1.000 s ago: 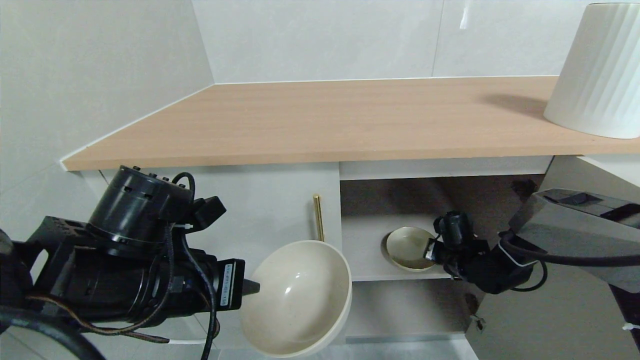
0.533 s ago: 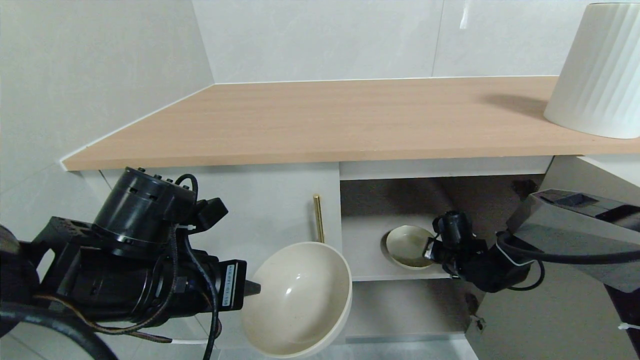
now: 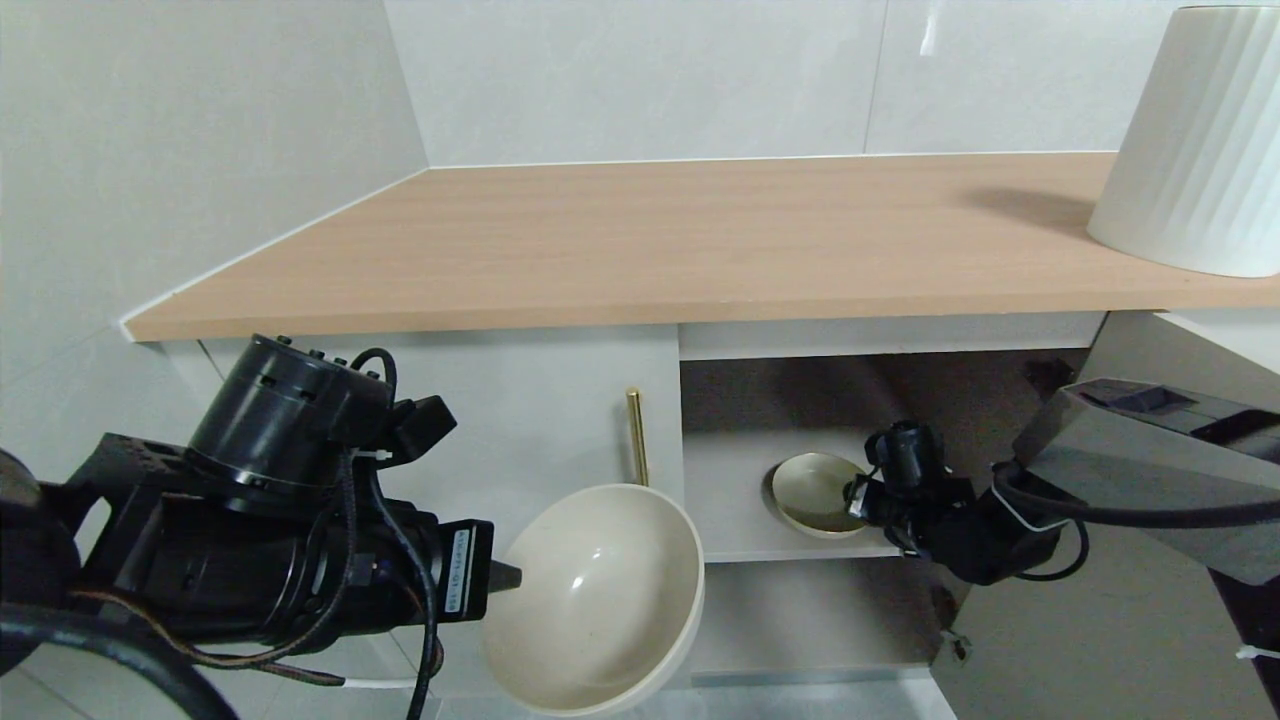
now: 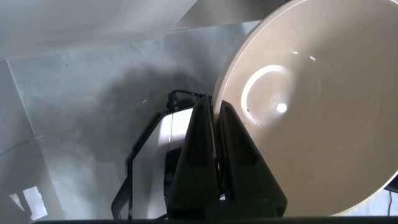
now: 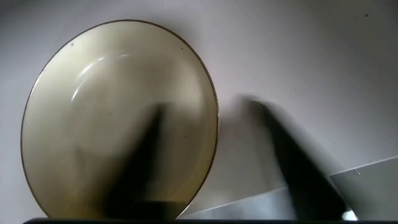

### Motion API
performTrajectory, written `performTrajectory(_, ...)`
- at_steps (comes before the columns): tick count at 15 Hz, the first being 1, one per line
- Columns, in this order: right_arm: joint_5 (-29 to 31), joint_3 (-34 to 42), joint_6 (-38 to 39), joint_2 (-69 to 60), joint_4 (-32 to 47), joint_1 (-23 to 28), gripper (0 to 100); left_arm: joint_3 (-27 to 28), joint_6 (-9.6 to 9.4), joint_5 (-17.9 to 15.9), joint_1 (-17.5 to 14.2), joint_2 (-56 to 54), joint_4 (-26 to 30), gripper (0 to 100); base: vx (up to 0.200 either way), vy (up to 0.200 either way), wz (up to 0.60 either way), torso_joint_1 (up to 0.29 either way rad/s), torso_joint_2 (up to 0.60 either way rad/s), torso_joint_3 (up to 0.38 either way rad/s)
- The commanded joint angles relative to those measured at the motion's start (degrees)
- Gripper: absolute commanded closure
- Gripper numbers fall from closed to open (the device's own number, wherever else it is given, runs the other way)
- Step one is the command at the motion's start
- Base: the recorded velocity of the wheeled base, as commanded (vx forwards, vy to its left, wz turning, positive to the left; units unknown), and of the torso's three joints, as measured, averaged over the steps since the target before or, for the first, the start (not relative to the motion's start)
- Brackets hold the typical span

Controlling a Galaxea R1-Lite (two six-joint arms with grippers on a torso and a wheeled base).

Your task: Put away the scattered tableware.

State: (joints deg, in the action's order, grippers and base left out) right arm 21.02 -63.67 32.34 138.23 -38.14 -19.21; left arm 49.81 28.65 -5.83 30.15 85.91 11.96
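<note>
My left gripper [image 3: 497, 576] is shut on the rim of a large cream bowl [image 3: 600, 595], holding it tilted in front of the closed cabinet door. In the left wrist view the fingers [image 4: 205, 134] pinch the large cream bowl's [image 4: 305, 106] edge. A small cream bowl [image 3: 812, 492] with a dark rim lies on the white shelf [image 3: 730, 520] inside the open cabinet. My right gripper [image 3: 858, 497] is at that bowl's right edge. In the right wrist view it [image 5: 217, 162] stands open, its blurred fingers [image 5: 140, 165] astride the small bowl's [image 5: 99, 112] rim.
A wooden countertop [image 3: 700, 235] runs above the cabinet, with a white ribbed shade [image 3: 1195, 140] at its right end. The closed door carries a brass handle [image 3: 635, 435]. The opened cabinet door [image 3: 1150, 440] stands to the right, behind my right arm.
My left arm and its large bowl have barely moved. The small bowl has settled flatter on the shelf, and the right gripper has edged a little left.
</note>
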Motion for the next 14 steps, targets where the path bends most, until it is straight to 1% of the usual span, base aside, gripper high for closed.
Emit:
performTrajectory(1,-0.01,0.04,0.00,-0.24,0.00,-0.04,0,0.02,0.00,0.03,0.00,0.14,-0.01,100,0.000,0.000,0.00,0.000,0.00,0.000)
performTrajectory(4,-0.01,0.30,-0.09,-0.50,0.26,-0.04,0,0.02,0.00,0.03,0.00,0.23,-0.09,100,0.000,0.000,0.00,0.000,0.00,0.000)
performTrajectory(7,-0.01,1.36,-0.09,-2.35,2.28,-0.12,0,0.11,0.00,0.03,0.00,0.31,-0.09,100,0.000,0.000,0.00,0.000,0.00,0.000)
performTrajectory(8,-0.71,4.17,-0.35,-6.39,3.69,-0.56,0,0.11,0.00,0.03,0.26,0.58,-0.09,100,0.000,0.000,0.00,0.000,0.00,0.000)
performTrajectory(9,-1.94,6.19,-1.14,-10.52,5.19,-0.74,0,0.37,0.00,0.20,1.67,1.37,-0.18,100,0.000,0.000,0.00,0.000,0.00,0.000)
performTrajectory(10,-4.49,7.77,-2.55,-14.48,7.38,-1.35,0,0.64,0.00,0.73,2.55,1.98,-0.18,100,0.000,0.000,0.00,0.000,0.00,0.000)
performTrajectory(11,-8.71,10.32,-4.66,-20.98,11.43,-2.15,0,1.25,-0.17,1.52,3.51,2.95,-0.18,100,0.000,0.000,0.00,0.000,0.00,0.000)
performTrajectory(12,-10.73,11.38,-5.53,-24.23,13.53,-2.94,0,1.61,-0.43,1.96,3.78,3.30,-0.18,100,0.000,0.000,0.00,0.000,0.00,0.000)
performTrajectory(13,-14.60,12.78,-9.14,-31.62,18.90,-4.96,0,2.04,-1.75,2.75,4.04,3.92,-0.18,100,0.000,0.000,0.00,0.000,0.00,0.000)
performTrajectory(14,-16.80,12.69,-12.57,-36.54,24.35,-7.15,0,2.48,-2.98,3.37,4.48,4.71,-0.18,100,0.000,0.000,0.00,0.000,0.00,0.000)
